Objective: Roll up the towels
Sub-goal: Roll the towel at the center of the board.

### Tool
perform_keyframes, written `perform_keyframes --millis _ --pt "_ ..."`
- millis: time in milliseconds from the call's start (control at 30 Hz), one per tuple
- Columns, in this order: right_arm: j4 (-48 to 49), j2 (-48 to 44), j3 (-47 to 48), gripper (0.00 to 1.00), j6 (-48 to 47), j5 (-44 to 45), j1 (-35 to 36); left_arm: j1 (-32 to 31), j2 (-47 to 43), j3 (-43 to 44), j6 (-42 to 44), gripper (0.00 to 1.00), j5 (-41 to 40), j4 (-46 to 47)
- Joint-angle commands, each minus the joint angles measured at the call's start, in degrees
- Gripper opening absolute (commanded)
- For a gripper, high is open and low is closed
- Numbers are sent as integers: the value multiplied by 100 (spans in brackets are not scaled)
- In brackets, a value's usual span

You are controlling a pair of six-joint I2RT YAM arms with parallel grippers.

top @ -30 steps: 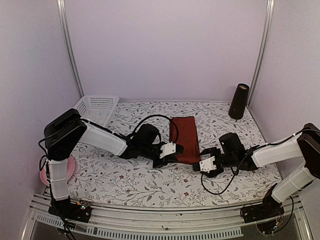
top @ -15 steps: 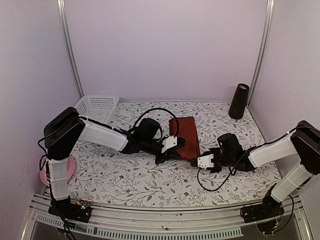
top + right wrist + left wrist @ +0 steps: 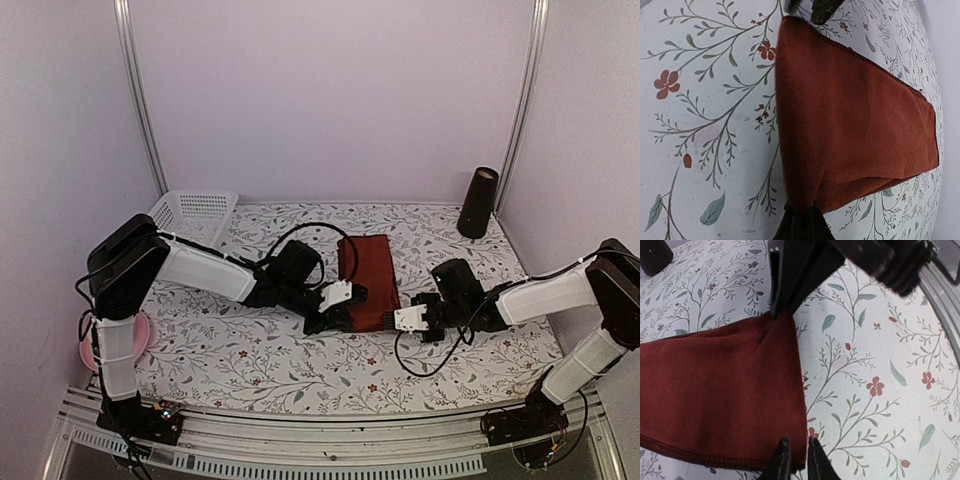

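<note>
Maroon towel [image 3: 367, 280] near corner pinched by right end effector, left [image 3: 796, 460] slightly open around the other, fingertips mostly cropped.

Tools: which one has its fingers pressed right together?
The right tool: its tips meet on the red towel's corner. The left tool's tips show a small gap.

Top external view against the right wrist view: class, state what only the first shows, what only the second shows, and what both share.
Only the top external view shows the white basket, the dark cylinder and both arms. Only the right wrist view shows the right gripper pinching the maroon towel at its near corner, and the cloth's weave. Both show the towel lying on the floral table cover.
</note>
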Motion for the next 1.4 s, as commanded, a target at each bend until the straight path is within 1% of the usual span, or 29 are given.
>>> perform_keyframes --millis 0,67,200,267,367,500,600,700,867,900,967,1000,1100,1133,1167,1367 --pt "-1317 -332 534 2 96 -727 -232 4 -252 44 219 28 -178 -520" --pt "-1712 -309 659 2 33 -847 -234 -16 -229 35 261 42 -218 -586" --pt "-2257 -163 809 2 4 -994 -236 -217 -191 -41 267 70 -638 -444" --pt "-2389 -69 862 2 23 -994 -236 -346 -169 -173 303 79 -915 -181" --pt "-2493 24 889 2 34 -1004 -240 -486 -75 -268 370 81 -1270 91" --pt "-2599 57 946 2 47 -1072 -268 -559 93 -250 428 80 -1395 179" --pt "-2693 91 1014 2 10 -1094 -301 -628 124 -377 507 79 -1536 491" --pt "-2810 119 1090 2 -34 -1173 -361 -697 227 -376 607 75 -1555 544" --pt "-2994 216 1234 3 -105 -1185 -439 -749 383 -278 676 58 -1602 310" --pt "-3036 225 1249 3 -138 -1178 -452 -758 379 -298 670 52 -1642 322" --pt "-3112 244 1281 3 -215 -1145 -465 -761 333 -349 650 36 -1662 366" --pt "-3157 246 1301 3 -247 -1116 -479 -762 297 -376 638 32 -1672 380" --pt "-3387 234 1408 3 -394 -1062 -520 -745 191 -383 606 13 -1665 256" --pt "-3473 216 1462 3 -450 -1045 -533 -741 157 -362 599 4 -1648 177" --pt "-3577 200 1509 3 -499 -1015 -542 -724 125 -338 584 0 -1619 75" --pt "-4427 361 2062 4 -977 -1017 -552 -502 -74 -187 424 0 -969 -417"
